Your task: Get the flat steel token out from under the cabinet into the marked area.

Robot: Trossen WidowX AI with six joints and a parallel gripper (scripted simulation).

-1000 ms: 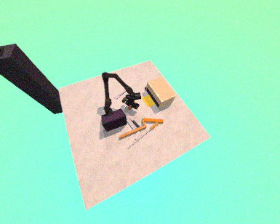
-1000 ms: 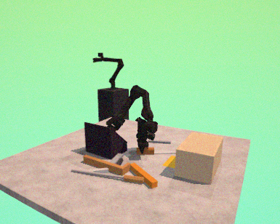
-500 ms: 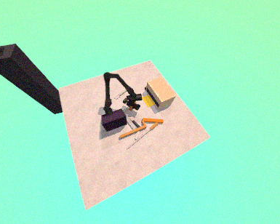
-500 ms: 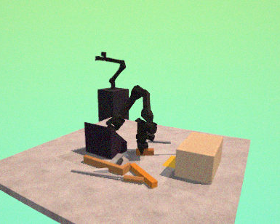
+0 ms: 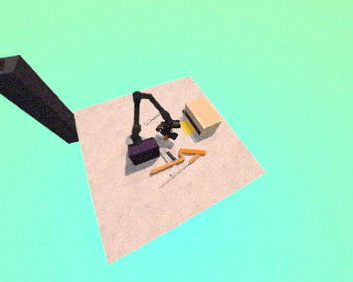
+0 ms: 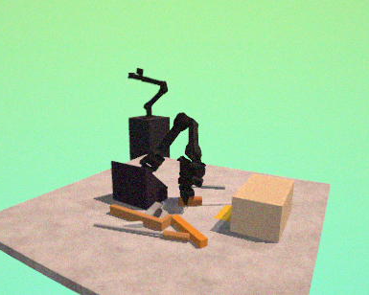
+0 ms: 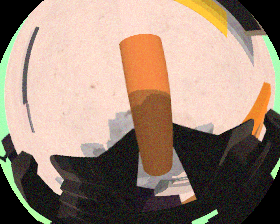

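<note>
My gripper [image 5: 167, 135] [image 6: 188, 200] [image 7: 152, 129] is shut on an orange handle [image 6: 196, 201] [image 7: 144, 65], low over the table, left of the cabinet in the exterior view. Whether the handle touches the table I cannot tell. The pale wooden cabinet [image 5: 204, 112] [image 6: 257, 213] has a dark slotted front low down in the top view. The yellow marked area [image 5: 187, 127] [image 6: 222, 213] [image 7: 214, 17] lies in front of it. I cannot make out the steel token in any view.
An angled orange bar [image 5: 167, 167] [image 6: 191, 231] lies beside a thin rod with an orange handle [image 5: 194, 158] [image 6: 175, 236]. A grey rod [image 5: 153, 119] [image 6: 213, 187] [image 7: 26, 75] lies on the other side. A dark block [image 5: 144, 151] [image 6: 131, 184] stands near the arm's base.
</note>
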